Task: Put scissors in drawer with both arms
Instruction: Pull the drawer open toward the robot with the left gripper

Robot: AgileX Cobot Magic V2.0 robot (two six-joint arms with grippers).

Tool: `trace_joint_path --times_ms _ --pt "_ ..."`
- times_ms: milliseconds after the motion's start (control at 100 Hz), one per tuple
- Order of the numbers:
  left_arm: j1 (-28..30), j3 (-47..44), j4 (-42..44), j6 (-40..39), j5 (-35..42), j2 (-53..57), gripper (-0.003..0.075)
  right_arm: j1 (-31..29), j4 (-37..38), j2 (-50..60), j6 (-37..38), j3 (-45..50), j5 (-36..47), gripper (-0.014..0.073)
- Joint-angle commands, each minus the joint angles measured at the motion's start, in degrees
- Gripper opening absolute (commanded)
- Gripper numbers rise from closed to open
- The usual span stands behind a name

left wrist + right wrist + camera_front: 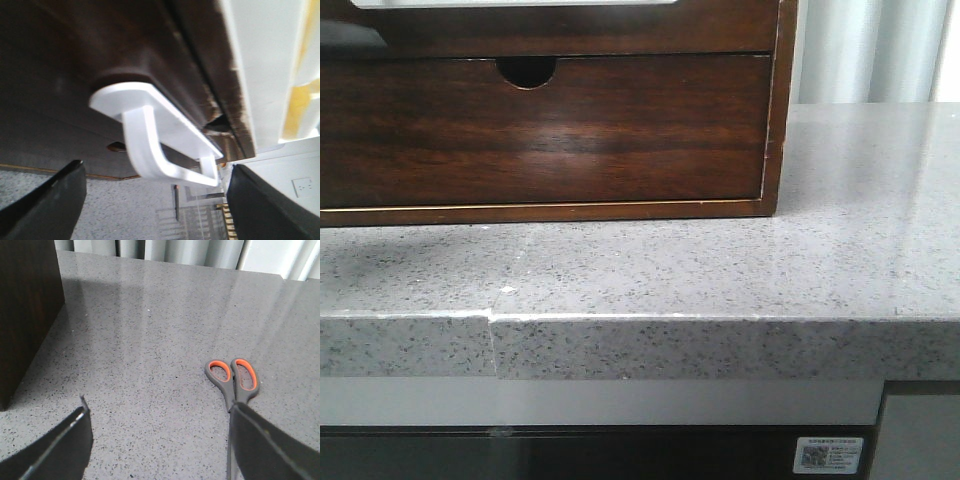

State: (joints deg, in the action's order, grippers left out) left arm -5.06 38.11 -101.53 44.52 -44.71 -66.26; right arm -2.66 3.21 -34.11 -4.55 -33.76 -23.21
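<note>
1. From the front view we mostly get the wooden cabinet [775, 110] sitting on the speckled grey countertop [720, 290]. The lower drawer [540, 130] with the half-round finger notch is shut. Just a blurred bit of one gripper shows up here, at the upper left edge.

2. The drawer [520, 25] we actually care about is the upper one, and just a sliver of it peeks in at the top edge of that shot, white handle barely visible.

3. In the left wrist view we're right up against the dark wood. The left gripper [155, 200] has its 2 black fingers [45, 205] spread wide, gripping nothing. A white loop handle [165, 150] sits between and just ahead of them, fixed to the wood on an oval white base. The fingers aren't touching it.

4. That camera sees the cabinet tilted, so the left wrist looks rolled well over relative to the cabinet.

5. In the right wrist view, the right gripper [160, 440] hangs over the bare countertop, angled down at it, jaws wide apart and empty.

6. The scissors [234, 382] lie flat on the counter, grey handles with orange-lined loops. Their blades disappear behind the right gripper's finger [265, 445], so we can't tell whether it touches them. The cabinet's side stands well apart from them.
</note>
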Motion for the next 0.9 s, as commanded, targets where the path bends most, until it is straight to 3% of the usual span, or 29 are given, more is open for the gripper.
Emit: trace_joint_path --times_ms 0,370,890 --pt "-0.40 2.01 -5.53 1.42 -3.05 -0.67 0.0536 -0.48 0.20 -0.53 -0.15 -2.00 4.55 0.0516" --pt "-0.40 2.51 -5.53 1.80 -4.59 -3.26 0.0313 -0.48 0.20 -0.53 -0.15 -2.00 4.55 0.0516" --pt "-0.40 5.33 -5.53 2.44 -2.57 -3.60 0.0288 -0.48 0.20 -0.53 -0.15 -2.00 4.55 0.0516"
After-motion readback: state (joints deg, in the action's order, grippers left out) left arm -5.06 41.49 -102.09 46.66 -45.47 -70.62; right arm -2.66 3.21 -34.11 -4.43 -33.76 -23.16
